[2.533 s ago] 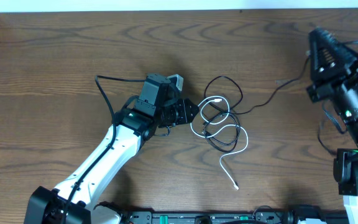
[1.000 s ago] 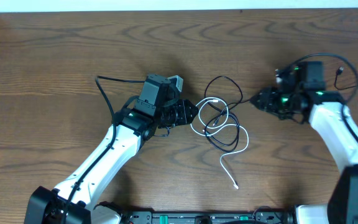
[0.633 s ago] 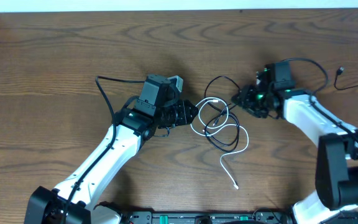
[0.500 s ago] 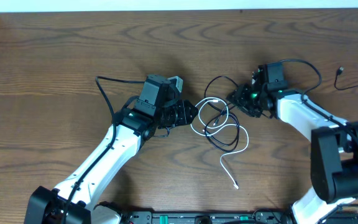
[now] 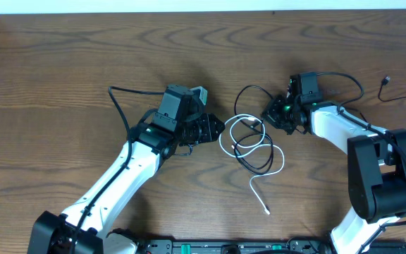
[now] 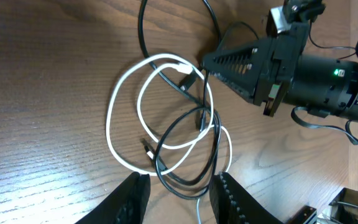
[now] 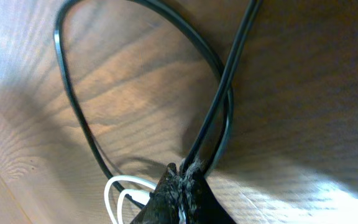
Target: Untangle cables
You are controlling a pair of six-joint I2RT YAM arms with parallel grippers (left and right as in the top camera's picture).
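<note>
Separation step: right hand (image 7: 180, 178) pinching black cable (image 7: 213, 118); left hand (image 6: 180, 186) half-wide, empty, near white cable (image 6: 112, 124). Next: draw black loop clear.

Matt, grained wood table (image 5: 62, 56); smooth black cable (image 7: 229, 62), glossy white cable (image 6: 109, 124).

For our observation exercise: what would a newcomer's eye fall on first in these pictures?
A tangle of black cable and white cable sits near table centre. The right pincer is shut on the black cable at the tangle's right; the left pincer stands open at its left.
</note>
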